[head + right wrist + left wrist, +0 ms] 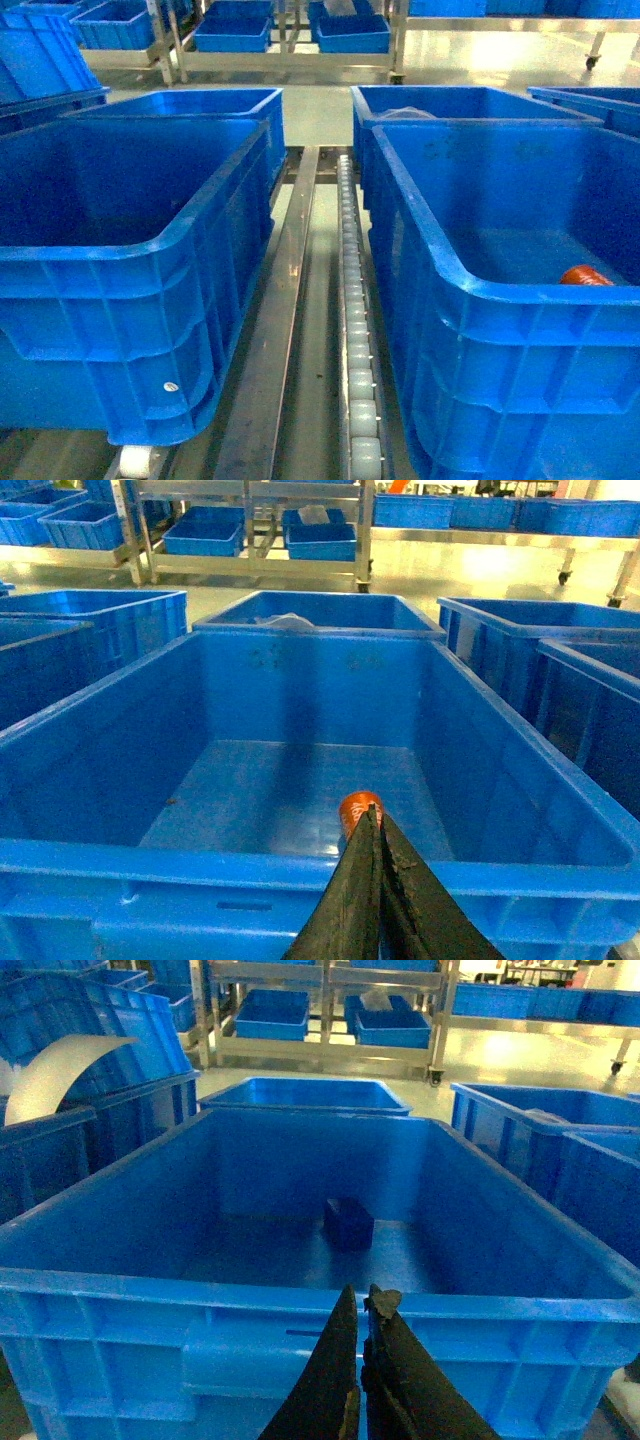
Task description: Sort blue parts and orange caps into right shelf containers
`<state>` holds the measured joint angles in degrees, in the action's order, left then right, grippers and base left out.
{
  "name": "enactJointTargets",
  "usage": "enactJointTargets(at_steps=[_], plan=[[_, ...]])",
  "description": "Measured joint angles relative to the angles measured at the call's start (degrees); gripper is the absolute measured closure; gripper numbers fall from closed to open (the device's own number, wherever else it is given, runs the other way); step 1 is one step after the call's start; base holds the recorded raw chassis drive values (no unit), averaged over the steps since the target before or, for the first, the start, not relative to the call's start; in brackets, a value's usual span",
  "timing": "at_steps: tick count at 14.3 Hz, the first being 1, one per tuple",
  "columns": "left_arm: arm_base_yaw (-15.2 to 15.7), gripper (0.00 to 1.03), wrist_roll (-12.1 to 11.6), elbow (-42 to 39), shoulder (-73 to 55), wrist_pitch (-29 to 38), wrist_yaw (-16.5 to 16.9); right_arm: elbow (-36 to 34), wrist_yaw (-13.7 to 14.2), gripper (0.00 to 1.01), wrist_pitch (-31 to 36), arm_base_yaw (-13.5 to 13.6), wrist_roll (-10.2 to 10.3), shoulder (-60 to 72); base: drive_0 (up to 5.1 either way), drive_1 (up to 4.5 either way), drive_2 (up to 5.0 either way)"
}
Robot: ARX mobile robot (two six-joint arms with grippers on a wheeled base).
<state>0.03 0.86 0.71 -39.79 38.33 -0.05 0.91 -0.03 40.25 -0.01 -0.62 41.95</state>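
Fingers (362, 1305) (377, 825) pressed together, empty.

The head camera looks forward and down between two deep bright-blue plastic crates, the left crate (130, 250) and the right crate (500, 290). Each wrist camera sits low, close behind one crate's near rim, facing inward; both show distant metal shelving (250, 540).

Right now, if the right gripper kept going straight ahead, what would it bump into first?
Probably the orange cap on the floor of the blue crate, just beyond the right gripper; depth is hard to judge.
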Motion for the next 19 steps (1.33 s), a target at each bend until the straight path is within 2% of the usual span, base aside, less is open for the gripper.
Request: enactJointTargets(at_steps=[8,16,17,18,19], plan=[[0.0,1.01,-0.02,-0.13,20.09,-18.67,0.0,-0.17,0.0,1.0,-19.26,0.0,0.0,-20.92,0.0,0.0,0.0],[0.0,1.01,-0.02,-0.11,31.08,-30.21,0.0,-0.17,0.0,1.0,-30.1,0.0,0.0,-31.89,0.0,0.0,0.0],[0.0,1.01,-0.04,-0.11,37.88,-39.1,0.2,-0.15,0.09,1.0,-35.69,0.0,0.04,-35.34,0.0,0.0,0.0],[0.0,1.01,-0.04,0.2,39.12,-37.59,-0.15,-0.15,0.0,1.0,-40.65,0.0,0.07,-40.92,0.0,0.0,0.0],[0.0,1.01,-0.04,-0.09,39.17,-38.75,0.04,-0.04,0.11,1.0,-39.98,0.0,0.13,-41.57,0.0,0.0,0.0]])
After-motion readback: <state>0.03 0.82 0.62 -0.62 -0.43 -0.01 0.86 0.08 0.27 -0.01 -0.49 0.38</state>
